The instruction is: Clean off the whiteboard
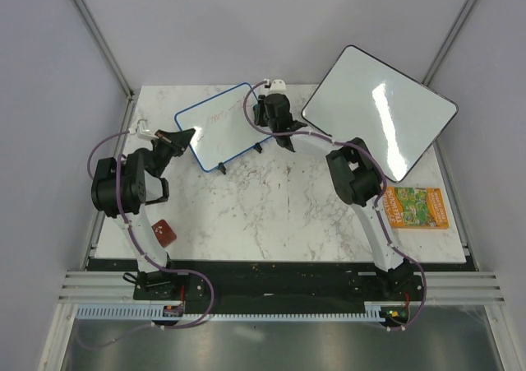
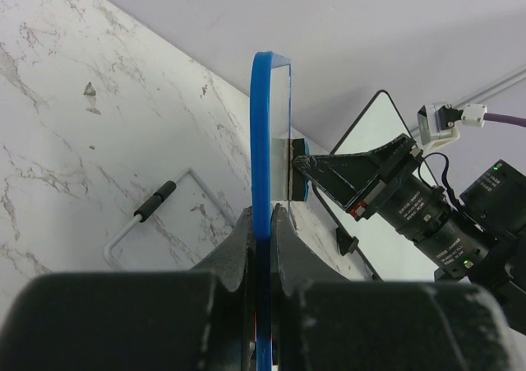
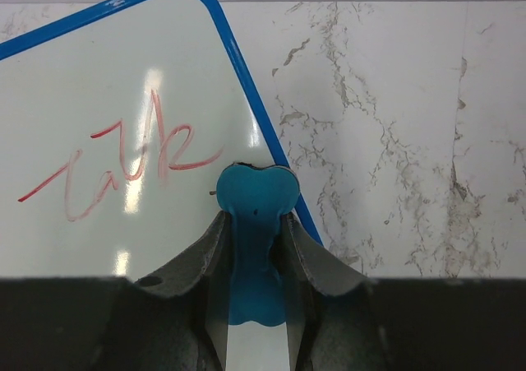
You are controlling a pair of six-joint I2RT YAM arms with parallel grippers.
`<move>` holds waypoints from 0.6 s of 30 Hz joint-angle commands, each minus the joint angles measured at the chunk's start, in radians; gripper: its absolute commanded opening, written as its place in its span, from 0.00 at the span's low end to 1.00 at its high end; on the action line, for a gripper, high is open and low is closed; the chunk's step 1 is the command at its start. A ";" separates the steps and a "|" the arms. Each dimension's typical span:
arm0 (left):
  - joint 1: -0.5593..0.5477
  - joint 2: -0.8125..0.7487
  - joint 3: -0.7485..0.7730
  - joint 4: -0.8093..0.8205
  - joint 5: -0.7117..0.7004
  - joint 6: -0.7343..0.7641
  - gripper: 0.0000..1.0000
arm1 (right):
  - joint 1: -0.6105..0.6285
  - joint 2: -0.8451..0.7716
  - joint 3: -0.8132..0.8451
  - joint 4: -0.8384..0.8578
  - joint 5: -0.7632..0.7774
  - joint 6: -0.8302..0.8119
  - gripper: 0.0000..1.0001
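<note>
Left fingers (image 2: 232,252) pinch the whiteboard (image 2: 262,141); right fingers (image 3: 316,260) (gripping eraser (image 3: 255,194)) meet it.

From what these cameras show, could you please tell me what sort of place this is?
Probably a robot test cell: a left arm and a right arm mounted at the near edge of a marble-patterned table, with plain grey walls close around it.

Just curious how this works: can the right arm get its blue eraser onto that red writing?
Probably yes. The right gripper holds the eraser at the edge of the whiteboard, beside the red writing, with nothing between them, and the left gripper holds the board.
</note>
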 commanded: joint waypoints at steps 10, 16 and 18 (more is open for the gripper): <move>-0.004 0.045 -0.005 0.176 0.013 0.099 0.02 | 0.216 -0.045 -0.132 -0.027 -0.118 -0.070 0.00; -0.004 0.045 -0.005 0.176 0.012 0.099 0.02 | 0.276 -0.022 -0.120 -0.002 -0.142 -0.053 0.00; -0.004 0.043 -0.005 0.176 0.010 0.100 0.02 | 0.290 -0.013 -0.110 -0.001 -0.147 -0.054 0.00</move>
